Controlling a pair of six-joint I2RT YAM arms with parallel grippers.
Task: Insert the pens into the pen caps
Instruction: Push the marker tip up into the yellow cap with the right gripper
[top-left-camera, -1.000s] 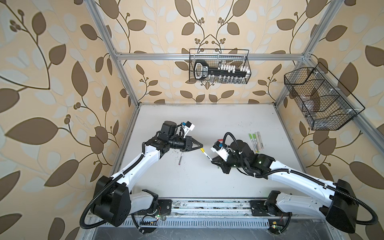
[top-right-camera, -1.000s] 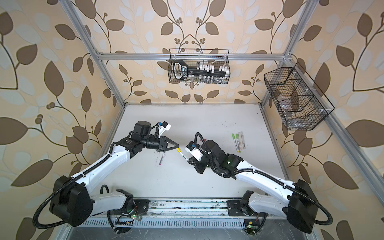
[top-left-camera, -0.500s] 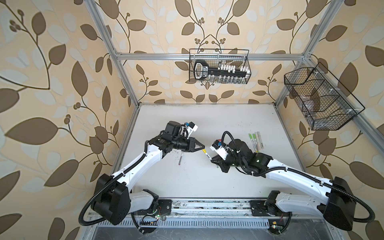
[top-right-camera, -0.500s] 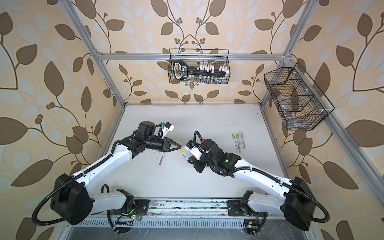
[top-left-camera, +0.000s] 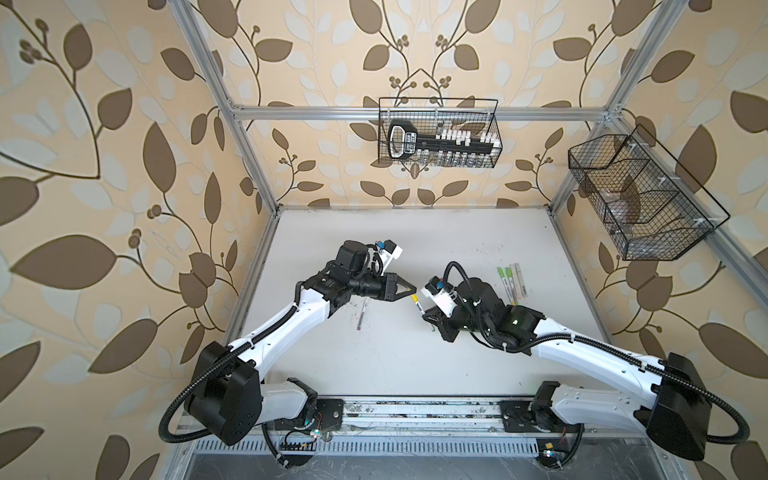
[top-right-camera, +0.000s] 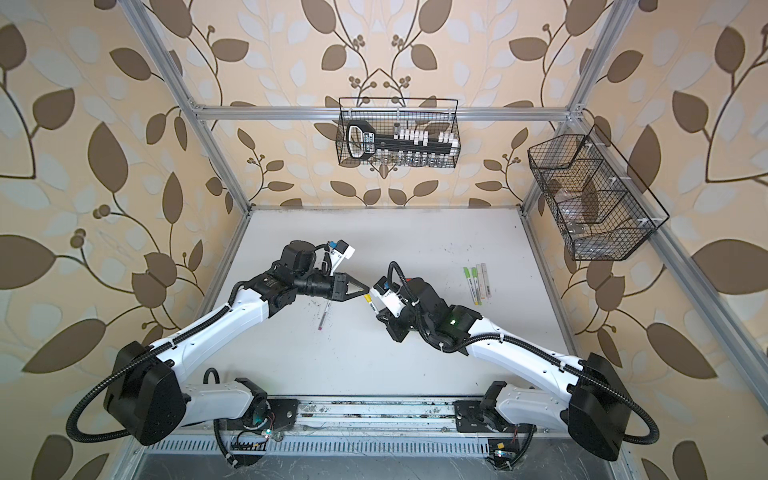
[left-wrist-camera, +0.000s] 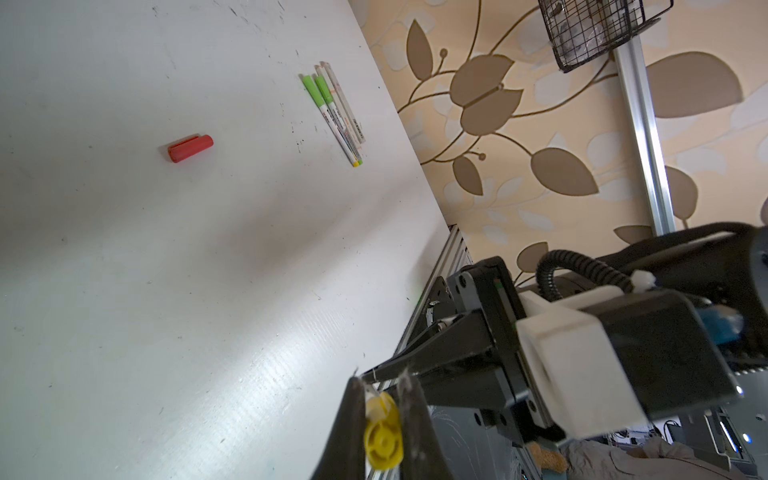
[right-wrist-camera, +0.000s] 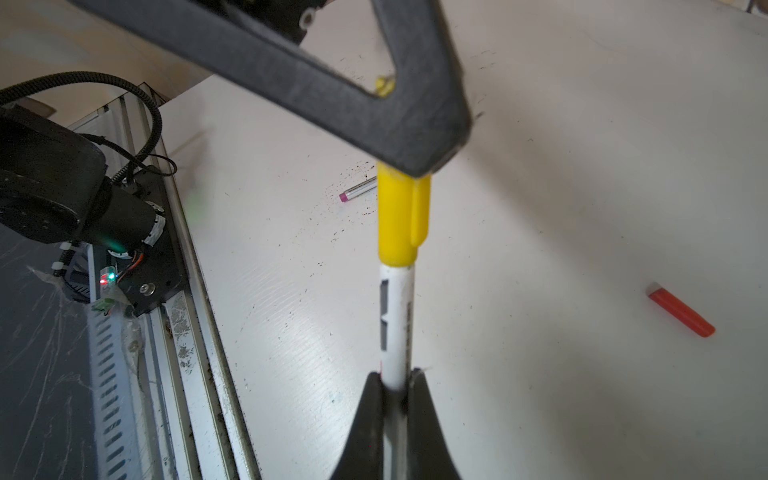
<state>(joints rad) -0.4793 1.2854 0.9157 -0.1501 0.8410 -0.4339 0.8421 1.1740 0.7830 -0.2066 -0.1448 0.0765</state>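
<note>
My left gripper is shut on a yellow pen cap held above the table's middle. My right gripper is shut on a thin white pen, and that pen's front end sits inside the yellow cap. A red pen cap lies loose on the table. One thin pen with a pink end lies below the left gripper. Several capped pens lie side by side at the right.
A wire basket with a black tool hangs on the back wall, and another wire basket hangs on the right wall. A metal rail runs along the table's front edge. Dark specks mark the white table.
My left gripper has moved right with the yellow cap towards the pen. The gap between cap and pen tip has closed, and the cap now sits over the pen's end.
</note>
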